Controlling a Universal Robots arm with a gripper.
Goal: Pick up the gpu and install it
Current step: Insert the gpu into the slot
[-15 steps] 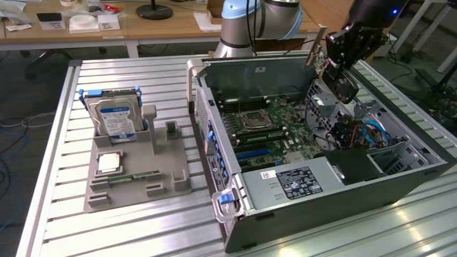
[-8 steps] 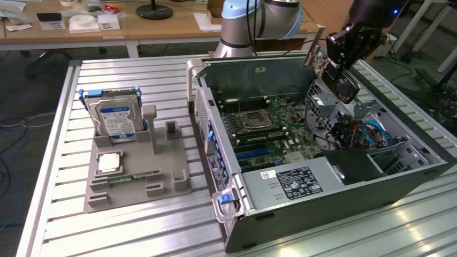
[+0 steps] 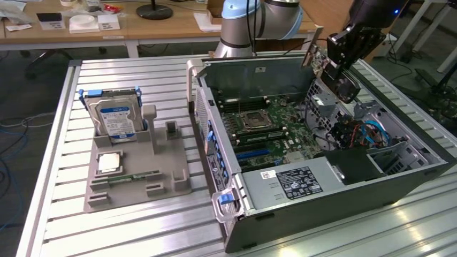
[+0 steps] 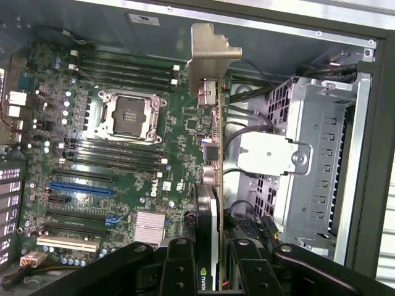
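1. The tool (image 4: 213, 245) is clamped on the gpu (image 4: 210, 129), which hangs edge-on in the air over the open computer case (image 3: 343, 193), silver bracket away from the tool.
2. Risk: the card hangs beside the drive cage (image 4: 308, 160) and loose cables (image 4: 237, 132), well apart from the blue slot (image 4: 80, 188). A low sideways pass could likely snag a cable, and a tilted card could jam or scrape the motherboard (image 4: 179, 123).
3. The case holds the motherboard, cage and cables.
4. The grey tray (image 3: 136, 187) on the counter (image 3: 107, 230) holds an upright hard drive (image 3: 117, 120) and a flat memory stick (image 3: 136, 175).
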